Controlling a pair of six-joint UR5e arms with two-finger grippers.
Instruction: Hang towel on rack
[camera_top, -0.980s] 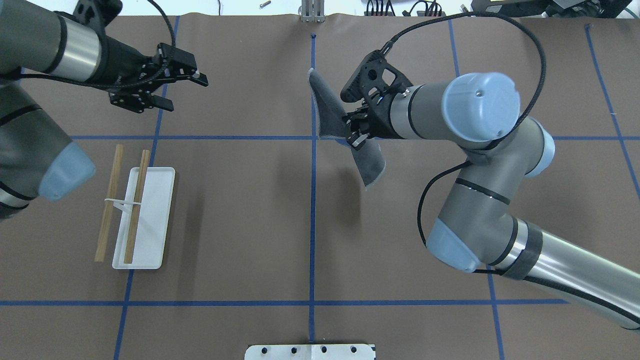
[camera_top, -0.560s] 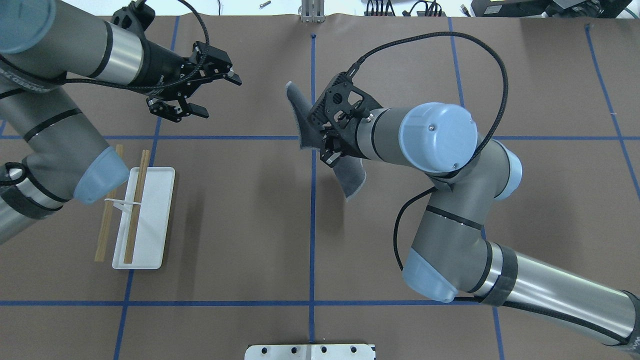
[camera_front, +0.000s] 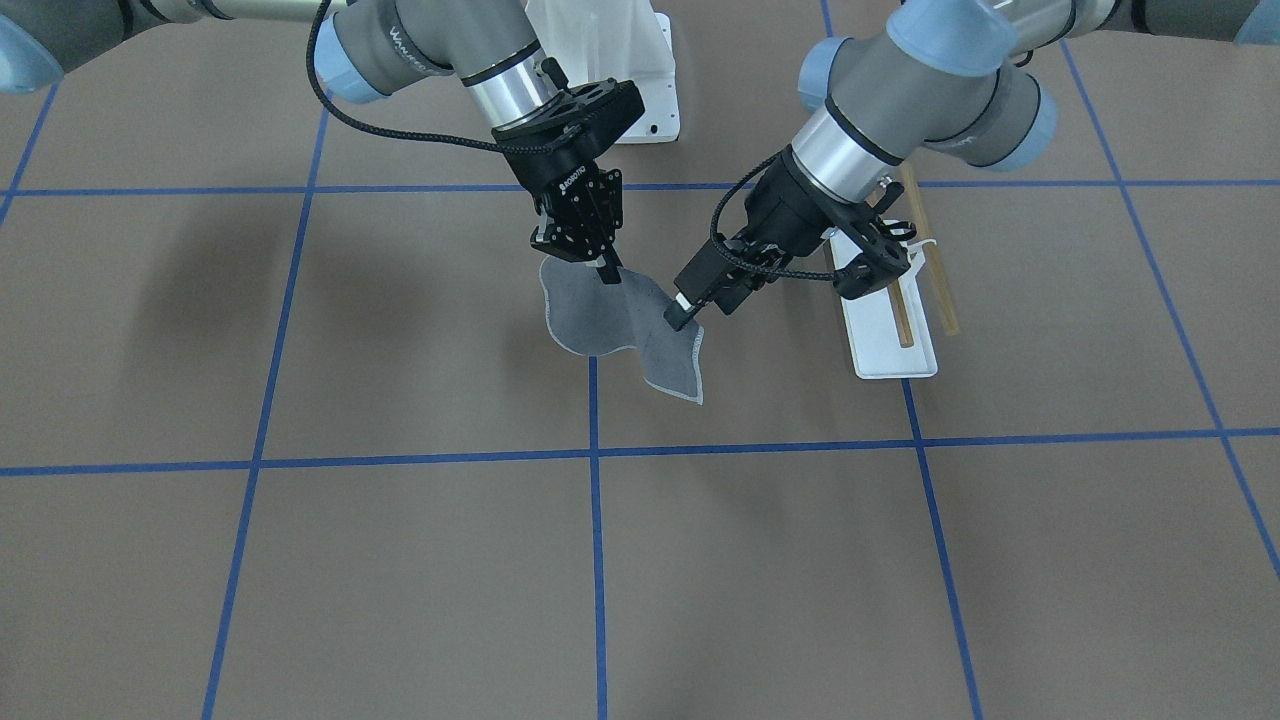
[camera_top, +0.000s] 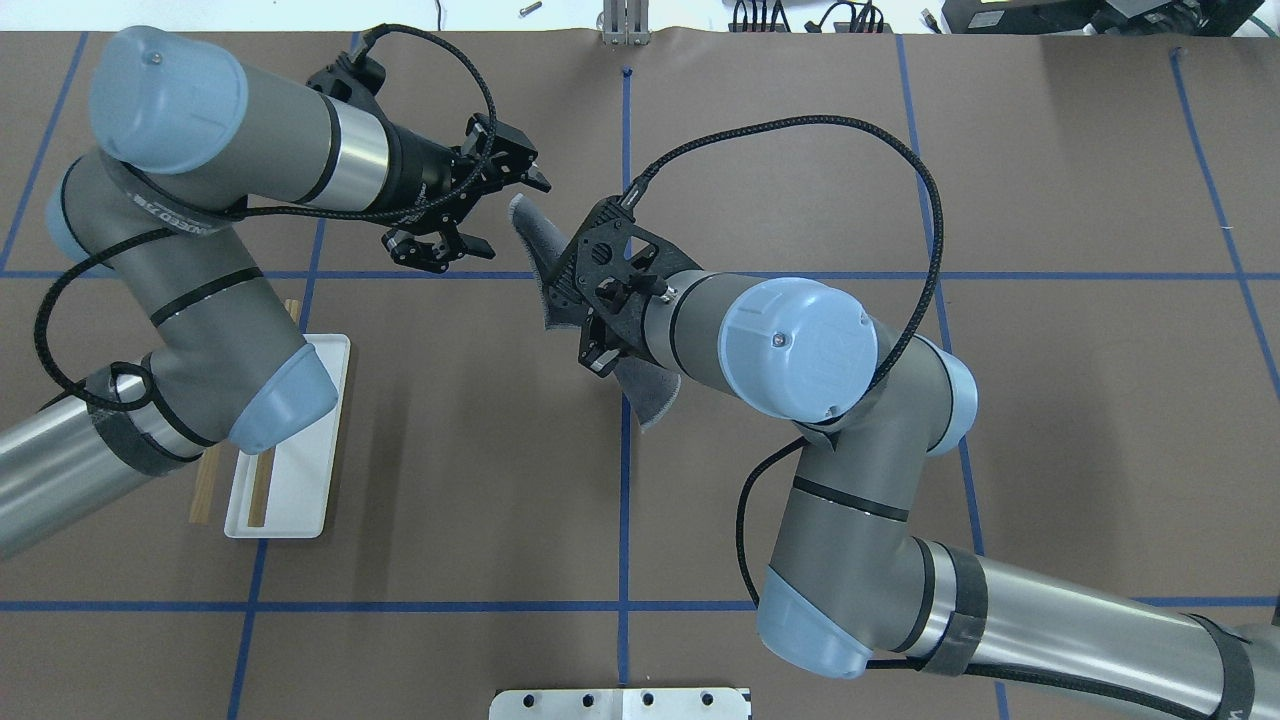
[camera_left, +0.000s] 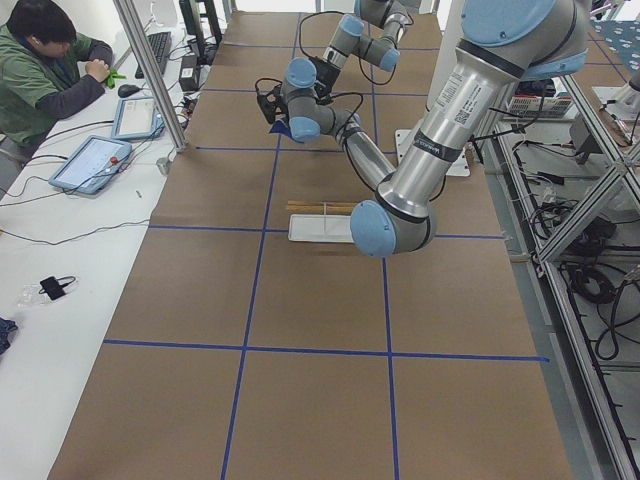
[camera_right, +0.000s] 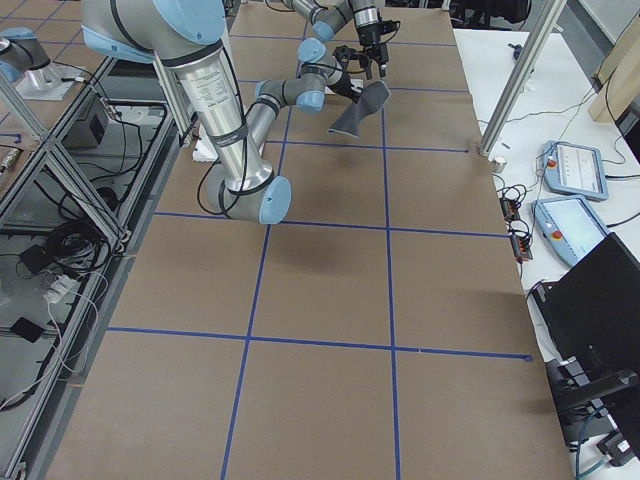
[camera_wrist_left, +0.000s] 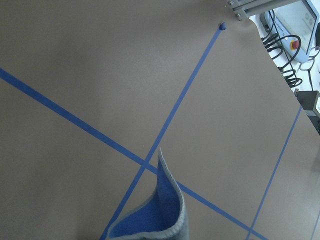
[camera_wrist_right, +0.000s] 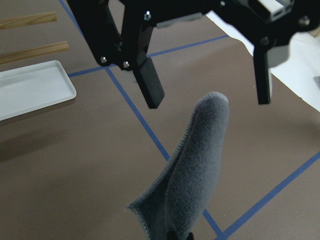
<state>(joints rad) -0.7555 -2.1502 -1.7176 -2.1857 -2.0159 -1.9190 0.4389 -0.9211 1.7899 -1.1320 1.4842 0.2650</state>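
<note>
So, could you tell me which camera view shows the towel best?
The front-facing view: the towel hangs from the right end effector, nearly all of it and its border visible. Overhead, the right arm hides most of it. The wrist views catch only a part each; the side views show it small.

Dark grey towel (camera_front: 612, 320), pale stitched edge — rack (camera_front: 882, 348) white base, brown rods.

Right claw (camera_front: 605, 270) pinched closed mid-air; left claw (camera_top: 515, 220) spread wide, pointing toward it.
</note>
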